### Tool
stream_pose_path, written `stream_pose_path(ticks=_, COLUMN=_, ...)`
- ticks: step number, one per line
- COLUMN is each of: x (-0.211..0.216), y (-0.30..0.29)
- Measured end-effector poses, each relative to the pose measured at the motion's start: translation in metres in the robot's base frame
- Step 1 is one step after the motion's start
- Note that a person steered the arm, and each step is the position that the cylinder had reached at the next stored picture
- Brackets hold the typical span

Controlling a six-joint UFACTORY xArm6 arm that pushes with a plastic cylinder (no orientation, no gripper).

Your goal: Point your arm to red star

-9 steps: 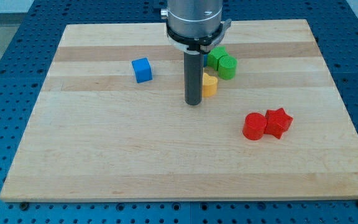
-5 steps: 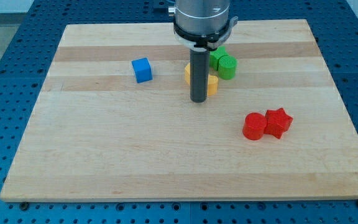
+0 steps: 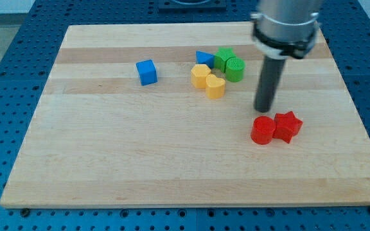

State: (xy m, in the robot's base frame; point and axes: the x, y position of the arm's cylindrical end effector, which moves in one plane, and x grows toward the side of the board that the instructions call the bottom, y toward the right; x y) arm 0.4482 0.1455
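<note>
The red star [image 3: 288, 126] lies on the wooden board [image 3: 140, 147] at the view's right, touching a red cylinder [image 3: 263, 130] on its left. My tip [image 3: 263, 110] stands just above the red cylinder, up and to the left of the red star, a short gap from both. The rod rises from it to the arm's grey body at the view's top right.
A blue cube [image 3: 147, 72] sits at the upper left. A cluster sits at the upper middle: a blue triangle [image 3: 203, 58], two yellow blocks [image 3: 201, 75] [image 3: 215, 86], two green blocks [image 3: 223, 58] [image 3: 234, 69]. The board's right edge is well away from the star.
My tip has moved to the view's right, from in front of the yellow blocks to just above the red cylinder. The blue triangle and yellow blocks now show. No block has moved.
</note>
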Motion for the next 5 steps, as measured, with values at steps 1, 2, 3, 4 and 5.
stream_pose_path(ticks=1, x=0.022, y=0.053)
stream_pose_path(ticks=2, x=0.061, y=0.088)
stream_pose_path(ticks=3, x=0.085, y=0.089)
stream_pose_path(ticks=4, x=0.085, y=0.084)
stream_pose_path(ticks=5, x=0.079, y=0.071)
